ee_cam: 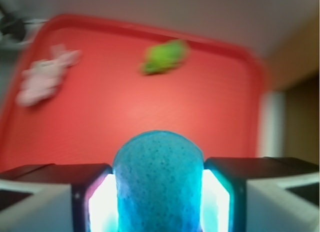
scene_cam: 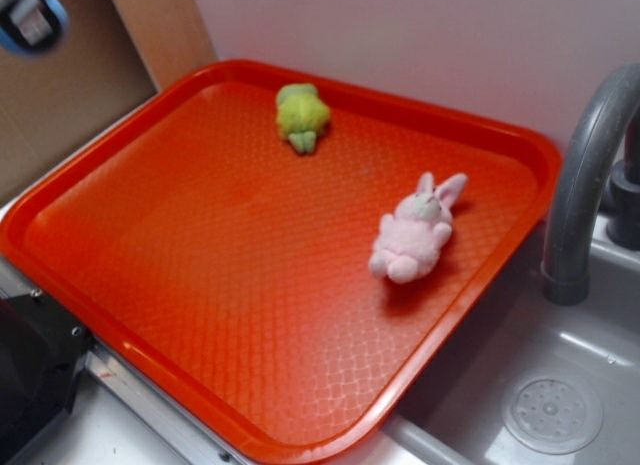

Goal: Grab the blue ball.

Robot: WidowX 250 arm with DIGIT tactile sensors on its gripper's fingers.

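In the wrist view the blue ball [ee_cam: 159,184], light blue with a pitted foam surface, sits squeezed between my two black fingers, and my gripper [ee_cam: 159,192] is shut on it. The ball is held well above the red tray [ee_cam: 150,117], which looks blurred below. In the exterior view only a bit of the ball and the gripper shows, in the top left corner.
A pink plush bunny [scene_cam: 414,235] lies on the right side of the red tray [scene_cam: 200,285], and a green plush toy [scene_cam: 301,115] lies near its far edge. A grey sink [scene_cam: 560,385] with a curved faucet [scene_cam: 585,185] stands to the right.
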